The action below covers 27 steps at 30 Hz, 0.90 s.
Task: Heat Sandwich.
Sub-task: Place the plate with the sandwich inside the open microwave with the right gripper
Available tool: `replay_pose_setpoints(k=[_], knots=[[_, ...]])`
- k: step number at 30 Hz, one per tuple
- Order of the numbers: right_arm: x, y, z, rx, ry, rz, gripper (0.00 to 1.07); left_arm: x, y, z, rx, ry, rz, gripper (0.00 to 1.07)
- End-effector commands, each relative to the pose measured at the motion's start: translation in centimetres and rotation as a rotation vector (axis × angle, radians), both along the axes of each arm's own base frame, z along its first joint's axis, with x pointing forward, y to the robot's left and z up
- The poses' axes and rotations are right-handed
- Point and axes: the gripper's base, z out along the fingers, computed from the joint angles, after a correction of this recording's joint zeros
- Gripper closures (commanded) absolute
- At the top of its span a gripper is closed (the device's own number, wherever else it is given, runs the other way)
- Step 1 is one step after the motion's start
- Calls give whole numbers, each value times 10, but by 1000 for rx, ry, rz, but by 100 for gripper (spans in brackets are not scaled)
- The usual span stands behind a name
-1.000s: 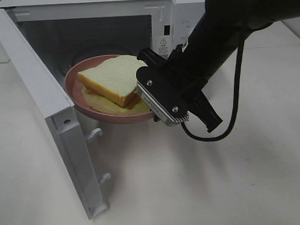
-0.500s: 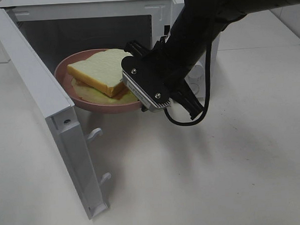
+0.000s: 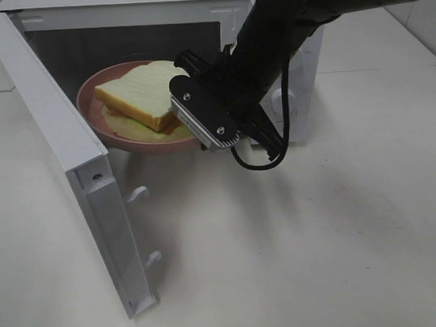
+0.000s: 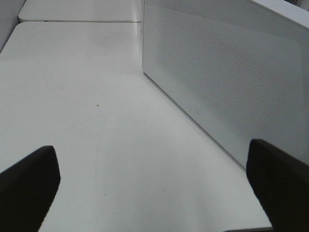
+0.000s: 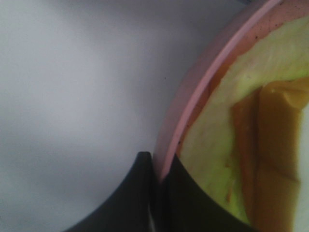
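White tabletop (image 3: 330, 238), microwave (image 3: 124, 12) open: right gripper (image 5: 155, 163) clamped on the plate (image 3: 91, 104) rim, sandwich (image 3: 139, 98) partway in. Keep it level, slide deeper. Left gripper (image 4: 154, 191) gapes wide.

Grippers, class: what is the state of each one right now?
Left gripper: open, holding nothing.
Right gripper: shut on the plate rim.

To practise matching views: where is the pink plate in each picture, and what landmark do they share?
Exterior high: plate upper left of centre, in the microwave mouth, under the sandwich.
Left wrist: not in it.
Right wrist: its rim crosses diagonally, pinched by the right gripper.
Landmark: the sandwich shows in both; the microwave ties in the left wrist view.
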Motion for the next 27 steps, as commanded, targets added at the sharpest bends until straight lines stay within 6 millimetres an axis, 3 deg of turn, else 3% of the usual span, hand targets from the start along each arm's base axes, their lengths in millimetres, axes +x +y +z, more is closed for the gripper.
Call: replay_pose_setpoints(k=[1,27], knots=[[5,4,4,12,-18,-11,107,-3,0,-1,0,-20,0,4],[40,25,-8,2,-36,-57,107,-3,0,-1,0,-20,0,4]])
